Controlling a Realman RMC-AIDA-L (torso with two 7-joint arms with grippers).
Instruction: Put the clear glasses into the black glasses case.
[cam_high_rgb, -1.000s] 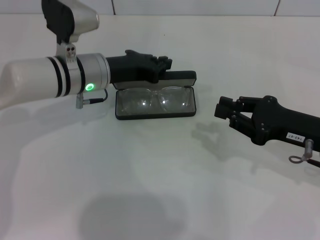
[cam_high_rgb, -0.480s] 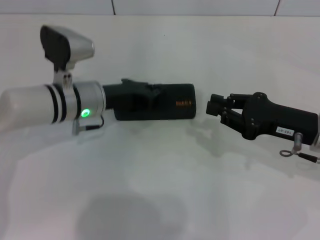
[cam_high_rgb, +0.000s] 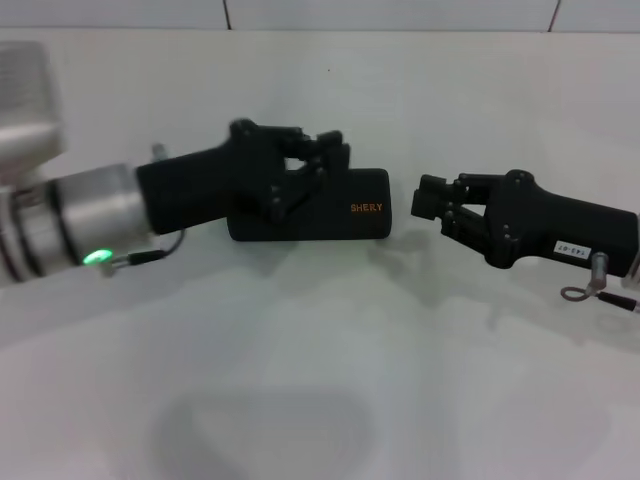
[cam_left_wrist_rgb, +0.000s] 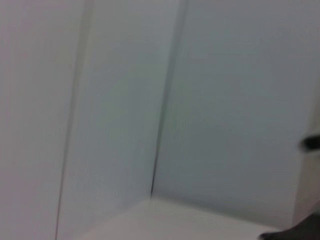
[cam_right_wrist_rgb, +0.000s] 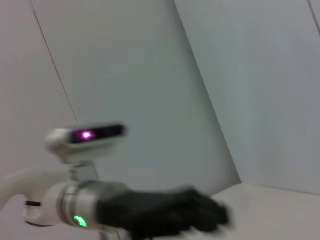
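A white table (cam_high_rgb: 320, 380) runs to a tiled wall (cam_high_rgb: 400, 12). The black case (cam_high_rgb: 345, 210) lies closed mid-table, "SHERY" facing near. The left gripper (cam_high_rgb: 318, 165) hovers over its left end, fingers slightly parted, holding nothing. The right gripper (cam_high_rgb: 428, 200) sits just right of the case, fingers nearly together, empty.

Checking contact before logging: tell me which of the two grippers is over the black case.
The left gripper: it overlaps the top edge of the closed black rectangular hard case. The right gripper hangs beside the case's end, apart from it.
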